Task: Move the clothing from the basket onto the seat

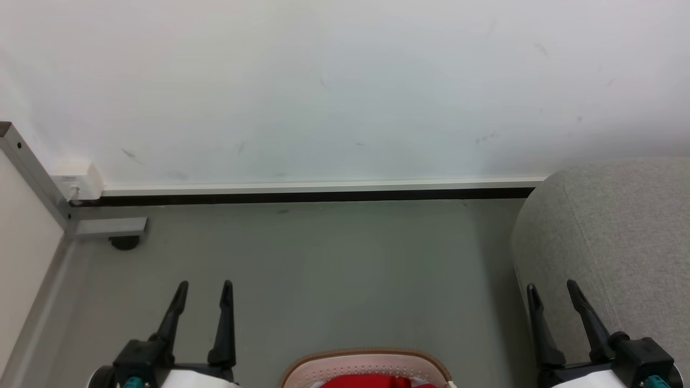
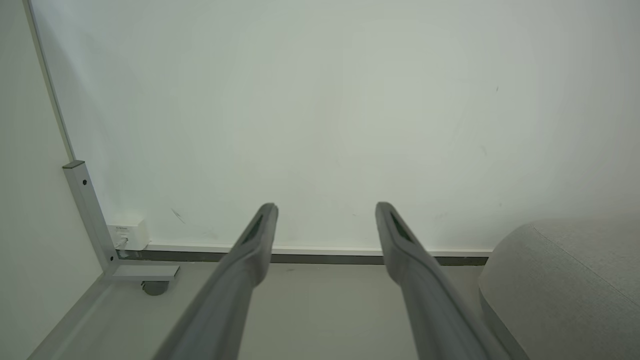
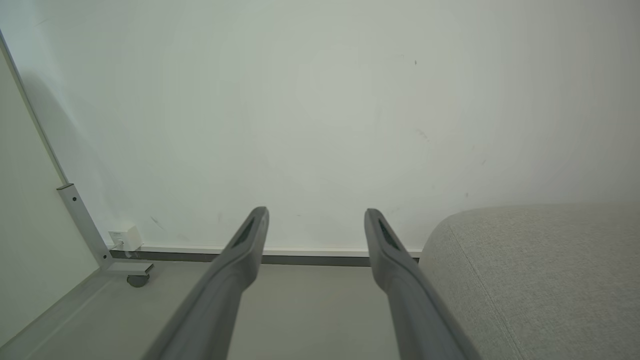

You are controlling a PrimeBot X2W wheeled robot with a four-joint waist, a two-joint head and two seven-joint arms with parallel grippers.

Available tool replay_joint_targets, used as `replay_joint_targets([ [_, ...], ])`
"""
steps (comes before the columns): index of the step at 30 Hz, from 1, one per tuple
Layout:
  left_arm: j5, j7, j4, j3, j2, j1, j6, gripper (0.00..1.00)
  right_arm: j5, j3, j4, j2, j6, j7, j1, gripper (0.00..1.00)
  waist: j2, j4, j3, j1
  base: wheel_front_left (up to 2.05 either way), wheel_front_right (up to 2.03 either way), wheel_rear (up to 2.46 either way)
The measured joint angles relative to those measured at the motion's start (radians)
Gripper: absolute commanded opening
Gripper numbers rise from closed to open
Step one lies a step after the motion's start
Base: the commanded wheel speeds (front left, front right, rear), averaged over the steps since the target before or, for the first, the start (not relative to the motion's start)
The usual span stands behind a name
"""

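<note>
Clothing [image 1: 377,383]: red, lay in the basket [image 1: 366,354], back behind the fingertips and between both arms, neither clearly nearer; long axis hidden. Left gripper [image 1: 205,285], right gripper [image 1: 551,288]: jaws stood spread, empty. Seat [image 1: 609,231]: just beside the right gripper.

Bare lab-like room: scuffed white wall [image 1: 345,81], grey floor [image 1: 323,269], wheeled partition [image 1: 32,167], sofa [image 1: 620,226].
</note>
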Motion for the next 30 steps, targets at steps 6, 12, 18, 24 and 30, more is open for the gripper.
replay_joint_targets([
  [6,-0.016,-0.001,0.033,-0.02,0.0,0.0,0.002,1.0,0.007,-0.002,0.002,0.0,0.0,0.0,-0.003,1.0,0.0,-0.022,0.008,0.0,0.0,0.0,0.0],
  [12,-0.022,-0.001,0.158,-0.088,-0.001,-0.034,-0.027,1.0,0.016,-0.009,0.004,0.0,0.0,0.0,-0.015,1.0,0.0,-0.058,0.037,0.0,0.0,0.0,0.0],
  [18,-0.02,-0.001,0.307,-0.129,-0.001,-0.12,-0.04,1.0,0.025,-0.018,-0.01,-0.001,0.0,0.0,-0.04,1.0,0.0001,-0.1,0.1,0.0,0.0,0.0,0.0],
  [24,0.015,-0.001,0.501,-0.178,0.005,-0.213,-0.064,1.0,0.044,-0.034,-0.022,-0.001,0.0,0.0,-0.073,1.0,0.0001,-0.15,0.182,0.0001,0.0,0.0,0.0],
  [30,0.04,0.008,0.702,-0.259,0.034,-0.335,-0.089,1.0,0.062,-0.044,-0.038,-0.002,0.0,0.0,-0.109,1.0,0.0,-0.196,0.273,0.0001,0.0,0.0,0.0],
])
